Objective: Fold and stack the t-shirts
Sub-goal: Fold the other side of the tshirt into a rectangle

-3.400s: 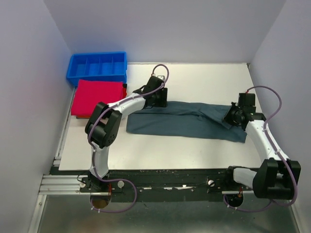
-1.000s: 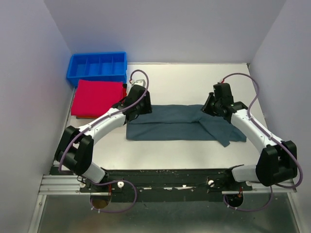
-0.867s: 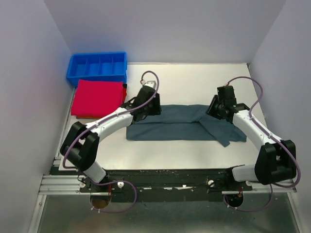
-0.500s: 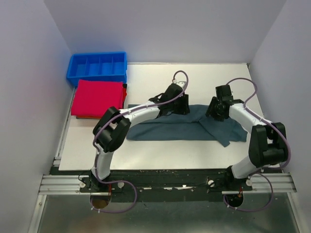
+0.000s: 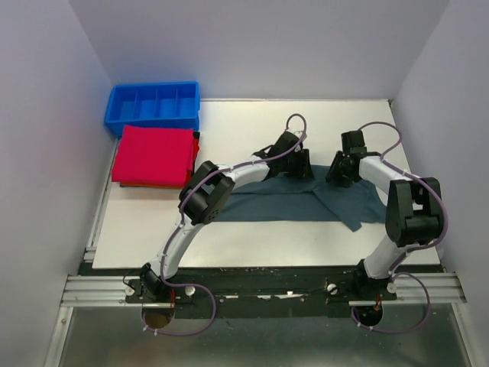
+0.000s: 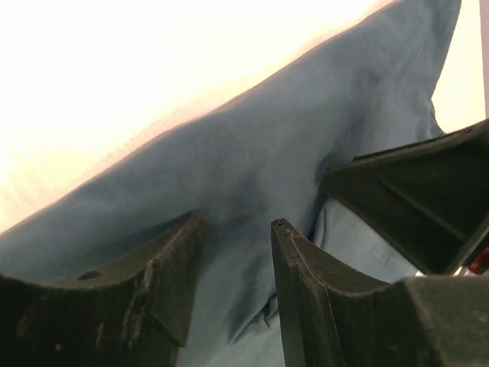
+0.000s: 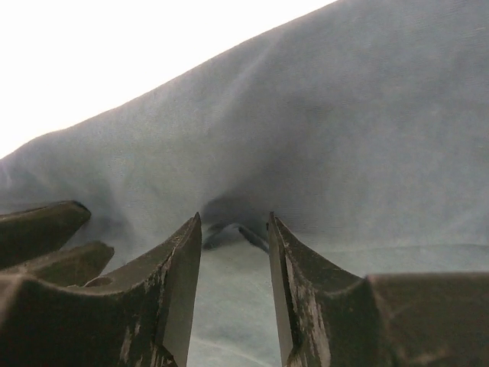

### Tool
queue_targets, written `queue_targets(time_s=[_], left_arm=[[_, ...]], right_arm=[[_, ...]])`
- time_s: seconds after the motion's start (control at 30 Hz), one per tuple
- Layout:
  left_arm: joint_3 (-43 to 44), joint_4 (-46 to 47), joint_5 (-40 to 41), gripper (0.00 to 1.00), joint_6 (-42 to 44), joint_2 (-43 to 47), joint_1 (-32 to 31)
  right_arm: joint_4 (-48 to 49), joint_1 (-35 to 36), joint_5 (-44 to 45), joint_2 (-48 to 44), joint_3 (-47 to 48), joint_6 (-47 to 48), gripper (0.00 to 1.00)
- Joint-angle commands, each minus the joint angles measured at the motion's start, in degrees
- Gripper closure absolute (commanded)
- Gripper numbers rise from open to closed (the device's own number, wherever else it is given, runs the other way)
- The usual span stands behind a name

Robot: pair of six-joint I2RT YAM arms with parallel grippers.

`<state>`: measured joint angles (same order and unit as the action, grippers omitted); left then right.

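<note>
T-shirt point(image 5: 283, 206), grey-blue, long axis left to right.

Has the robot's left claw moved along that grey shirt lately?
Yes. The left gripper has moved right along the grey shirt, away from the blue tray.

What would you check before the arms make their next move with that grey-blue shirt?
1. Left gripper down on the grey-blue shirt, cloth between its jaws: ok.
2. Right gripper likewise, astride a small pucker of cloth: ok.
3. Cloth clamped: not ok, both sets of jaws stand apart.
4. Shirt lying flat: not ok, its right end is rumpled.
5. Red shirt folded, ready as the stack's base: ok.
6. Blue tray well away from both grippers: ok.
</note>
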<state>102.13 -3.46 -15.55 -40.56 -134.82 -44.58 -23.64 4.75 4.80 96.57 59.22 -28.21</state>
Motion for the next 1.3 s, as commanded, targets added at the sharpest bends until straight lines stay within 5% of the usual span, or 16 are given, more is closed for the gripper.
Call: queue_targets(time_s=[0.0, 0.3, 0.4, 0.6, 0.73, 0.77, 0.83, 0.87, 1.0, 1.13, 1.27], left_arm=[[3.5, -2.4, -2.2, 0.45, -1.5, -2.5, 0.5], [2.9, -3.3, -1.1, 0.45, -0.7, -1.8, 0.5], [3.1, -3.6, -1.2, 0.45, -0.3, -1.6, 0.5], [2.3, -4.2, -0.7, 0.45, 0.7, -0.5, 0.5], [2.3, -4.1, -0.6, 0.46, 0.8, -0.4, 0.5], [2.4, -4.1, -0.8, 0.46, 0.9, -0.5, 0.5], [2.6, -3.8, -1.1, 0.46, 1.1, -0.6, 0.5], [2.6, -3.8, -1.2, 0.46, 1.1, -0.6, 0.5], [2.8, -3.8, -1.6, 0.45, 1.5, 0.2, 0.5], [1.2, -3.7, -1.4, 0.45, 3.0, 3.8, 0.1], [-1.3, -5.8, 0.6, 0.44, 5.9, 10.0, -0.2]], right_arm=[[2.5, -0.1, -6.7, 1.4, -0.2, 1.2, 0.54], [2.6, -0.1, -11.2, -8.2, -7.2, 0.5, 0.74], [1.5, -0.1, -14.5, -11.5, -9.4, 0.5, 0.94], [2.5, 1.1, -22.4, -19.0, -17.3, -3.4, 0.96], [1.8, 3.3, -26.0, -24.4, -22.0, -6.6, 0.90], [1.3, 3.6, -26.9, -25.9, -22.9, -7.6, 0.79], [1.1, 3.7, -28.9, -29.6, -24.8, -8.3, 0.41], [0.9, 3.7, -29.6, -31.6, -25.3, -8.4, 0.38], [-6.2, 3.6, -18.0, -36.5, -21.1, -7.0, 0.39], [-11.2, 3.4, -0.6, -35.2, -15.6, -7.4, 0.46], [-11.9, 2.8, 7.6, -32.0, -15.6, -9.9, 0.53]])
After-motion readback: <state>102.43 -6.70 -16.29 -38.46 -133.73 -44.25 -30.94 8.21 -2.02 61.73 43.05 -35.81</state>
